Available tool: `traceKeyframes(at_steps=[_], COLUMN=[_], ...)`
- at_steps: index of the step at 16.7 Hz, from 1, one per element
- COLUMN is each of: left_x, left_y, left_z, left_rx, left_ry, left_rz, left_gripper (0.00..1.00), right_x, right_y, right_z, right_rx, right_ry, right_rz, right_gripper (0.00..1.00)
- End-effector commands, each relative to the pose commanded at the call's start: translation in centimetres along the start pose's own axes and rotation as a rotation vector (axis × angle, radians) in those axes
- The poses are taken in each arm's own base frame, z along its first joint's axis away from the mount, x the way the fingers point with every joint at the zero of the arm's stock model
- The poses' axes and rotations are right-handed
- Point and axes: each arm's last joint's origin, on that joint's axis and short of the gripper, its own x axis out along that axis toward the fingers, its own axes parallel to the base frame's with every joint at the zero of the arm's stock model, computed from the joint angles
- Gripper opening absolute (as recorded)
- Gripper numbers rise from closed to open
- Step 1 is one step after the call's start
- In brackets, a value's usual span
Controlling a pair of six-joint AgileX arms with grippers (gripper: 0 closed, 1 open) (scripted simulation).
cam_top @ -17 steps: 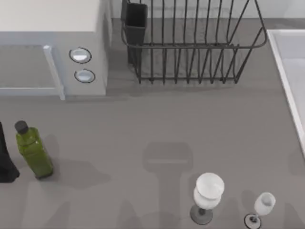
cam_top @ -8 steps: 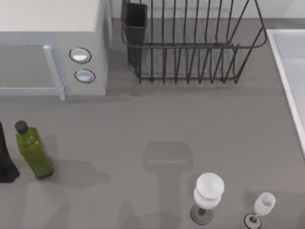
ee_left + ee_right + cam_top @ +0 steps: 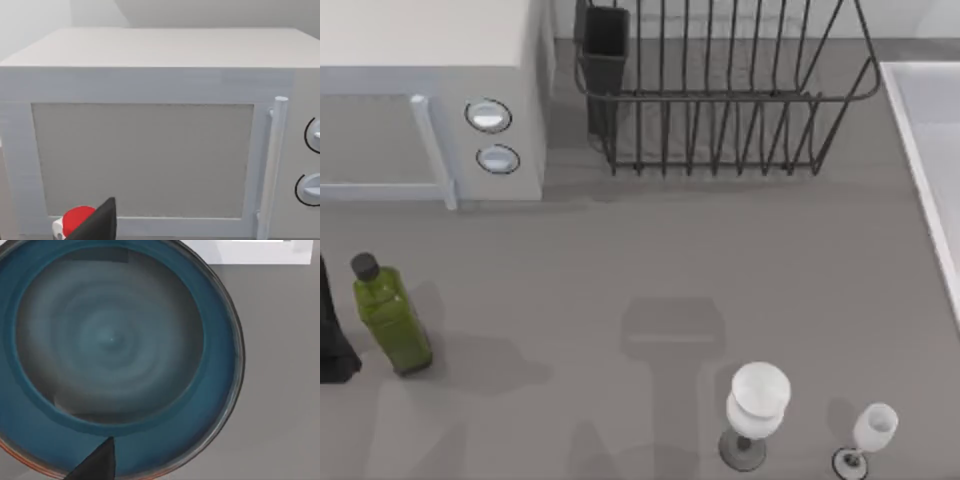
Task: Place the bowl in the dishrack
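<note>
Bowl (image 3: 110, 345) edge cut off, right gripper finger (image 3: 95, 462) across rim

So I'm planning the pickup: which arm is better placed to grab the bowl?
Right. Its wrist camera looks straight down into the bowl, with a fingertip over its rim. The left wrist view faces the microwave door instead.

microwave (image 3: 430, 95) back left | dishrack (image 3: 720, 100) just right of it | bottle (image 3: 390, 315) front left | two glasses (image 3: 757, 415) front right
</note>
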Motion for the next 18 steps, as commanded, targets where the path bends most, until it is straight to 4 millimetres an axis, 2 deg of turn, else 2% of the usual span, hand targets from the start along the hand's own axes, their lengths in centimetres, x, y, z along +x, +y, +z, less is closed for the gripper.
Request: traceKeyframes(at_steps=[3, 9, 11, 16, 18], left_x=[0.0, 0.0, 0.0, 0.0, 0.0], left_y=[0.0, 0.0, 0.0, 0.0, 0.0], left_z=[0.0, 0.0, 0.0, 0.0, 0.0], left_rx=[0.0, 0.0, 0.0, 0.0, 0.0], left_ry=[0.0, 0.0, 0.0, 0.0, 0.0], left_rz=[0.0, 0.0, 0.0, 0.0, 0.0], left_gripper=[1.0, 1.0, 1.0, 1.0, 1.0], right_x=[0.2, 0.7, 2.3, 8.2, 9.8], right_y=[-1.4, -1.2, -1.3, -1.3, -1.1], right_z=[0.2, 0.3, 0.3, 0.3, 0.0], right_rx=[0.003, 0.002, 0.004, 0.003, 0.003], right_ry=[0.025, 0.027, 0.029, 0.018, 0.023], right_rz=[0.031, 0.032, 0.034, 0.025, 0.03], right_gripper=[1.0, 1.0, 1.0, 1.0, 1.0])
